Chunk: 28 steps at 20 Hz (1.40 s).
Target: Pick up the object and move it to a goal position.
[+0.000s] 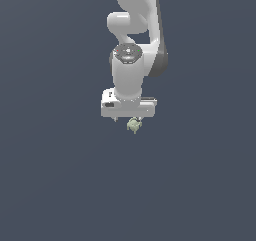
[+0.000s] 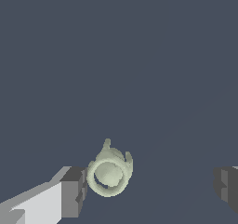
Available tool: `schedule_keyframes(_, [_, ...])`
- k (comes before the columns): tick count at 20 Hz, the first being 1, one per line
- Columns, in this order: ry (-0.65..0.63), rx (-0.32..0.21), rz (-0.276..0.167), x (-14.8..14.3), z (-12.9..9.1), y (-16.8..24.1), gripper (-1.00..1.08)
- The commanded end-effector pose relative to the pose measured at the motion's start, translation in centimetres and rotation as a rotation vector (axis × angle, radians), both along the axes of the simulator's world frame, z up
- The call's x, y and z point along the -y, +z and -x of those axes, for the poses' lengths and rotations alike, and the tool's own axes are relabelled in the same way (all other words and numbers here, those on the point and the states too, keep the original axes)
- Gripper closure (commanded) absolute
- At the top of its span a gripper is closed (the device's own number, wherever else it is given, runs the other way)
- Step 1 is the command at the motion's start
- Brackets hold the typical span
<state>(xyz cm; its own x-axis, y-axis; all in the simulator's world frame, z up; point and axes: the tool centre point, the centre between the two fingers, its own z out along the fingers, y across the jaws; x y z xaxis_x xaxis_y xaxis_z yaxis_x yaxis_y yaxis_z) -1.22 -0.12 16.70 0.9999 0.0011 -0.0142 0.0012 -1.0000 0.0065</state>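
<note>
Wrist view showed the object (image 2: 109, 174), a small pale yellowish-green lumpy blob with a ringed rounded face and short nubs, lying against the inner face of one grey-tipped white finger (image 2: 73, 193), while the other finger sat well apart at the picture's edge, partly cut off. The jaws stood spread wide, clasping nothing. Whether the blob truly touched the near finger was hard to make out. Exterior view showed the same blob (image 1: 134, 125) as a tiny speck just under the white gripper (image 1: 127, 119), beneath the white jointed arm (image 1: 131, 75), whose upper links ran out of frame. Plain dark blue-grey ground (image 1: 55, 175) lay all around.
</note>
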Motion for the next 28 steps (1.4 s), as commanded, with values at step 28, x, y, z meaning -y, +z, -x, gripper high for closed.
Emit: schedule_keyframes(28, [-0.161, 0.005, -0.018, -0.5, 1.2, -2.0, -0.92])
